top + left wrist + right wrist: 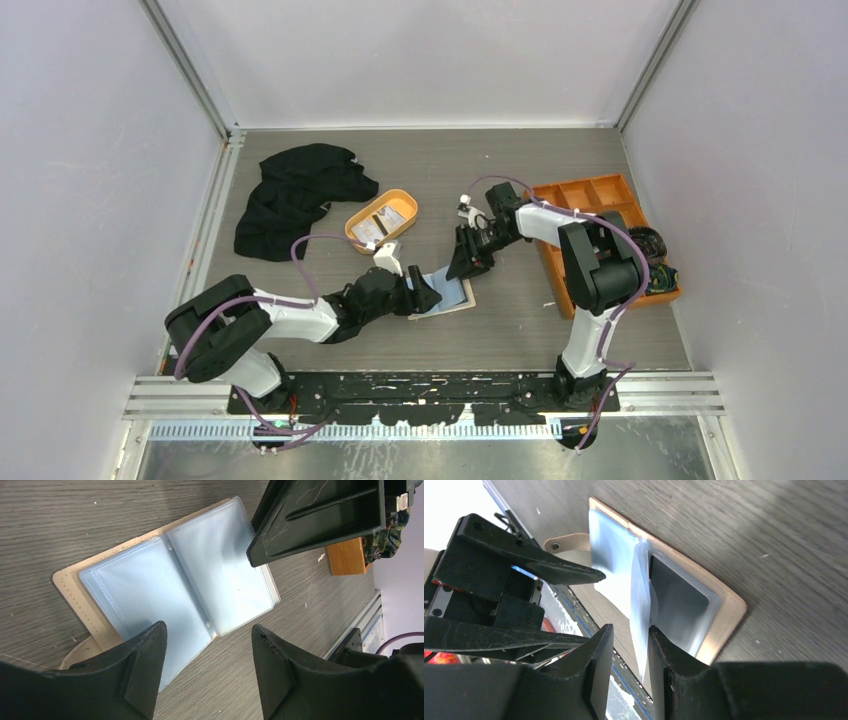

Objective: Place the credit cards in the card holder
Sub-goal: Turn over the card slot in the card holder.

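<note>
The card holder [447, 293] lies open on the table, beige cover down, pale blue-grey sleeves up; it also shows in the left wrist view [170, 585] and the right wrist view [674, 595]. My left gripper [207, 632] is open and empty, hovering over its near edge [430, 296]. My right gripper [629, 630] stands at the holder's far edge [463, 268], jaws narrowly apart, with one raised sleeve leaf [640, 600] between them, leaning on one finger. The credit cards [383, 222], whitish with dark print, lie in the orange oval tray [401, 199].
A black cloth [295, 190] lies at the back left. An orange compartmented box [592, 200] stands on the right with dark items in it [655, 262]. White walls enclose the table on three sides.
</note>
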`<state>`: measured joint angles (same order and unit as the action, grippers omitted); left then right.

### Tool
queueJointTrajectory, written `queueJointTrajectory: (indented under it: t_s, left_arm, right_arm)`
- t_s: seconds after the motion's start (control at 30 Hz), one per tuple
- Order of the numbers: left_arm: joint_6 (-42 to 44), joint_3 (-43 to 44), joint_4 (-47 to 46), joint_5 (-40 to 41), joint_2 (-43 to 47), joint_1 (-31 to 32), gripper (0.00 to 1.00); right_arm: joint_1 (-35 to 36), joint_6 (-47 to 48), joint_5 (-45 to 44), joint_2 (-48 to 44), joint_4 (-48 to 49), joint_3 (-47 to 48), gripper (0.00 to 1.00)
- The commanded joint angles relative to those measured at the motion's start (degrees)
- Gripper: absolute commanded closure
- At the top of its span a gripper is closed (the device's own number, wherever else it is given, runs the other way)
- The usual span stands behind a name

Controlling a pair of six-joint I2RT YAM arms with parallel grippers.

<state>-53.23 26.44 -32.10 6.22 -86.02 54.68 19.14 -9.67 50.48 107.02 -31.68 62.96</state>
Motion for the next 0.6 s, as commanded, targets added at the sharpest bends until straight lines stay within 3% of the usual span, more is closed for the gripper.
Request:
queueJointTrajectory:
  t_s: [0.0,0.27,0.37,0.57]
  left_arm:
    - [-1.56,0.94,-5.62,0.27,-0.01,-0.27,0.37]
    - [-0.03,-0.93,-3.21,1.99,4.88,-0.28,0.37]
    - [0.68,-1.65,-2.20,1.90,6.56,-0.27,0.37]
    - [0.04,-4.62,-4.44,1.47,7.31,-0.27,0.38]
  right_arm:
    - [-0.15,1.51,-4.77,-3.82,-0.32,0.35,0.63]
    - [-0.07,7.17,-11.84,-7.37,-2.10,0.94,0.57]
    - [0.19,12.19,-15.96,-11.43,-2.36,0.63,0.49]
    - [3.57,15.29,-13.64,-12.59,-2.54,-0.43,0.46]
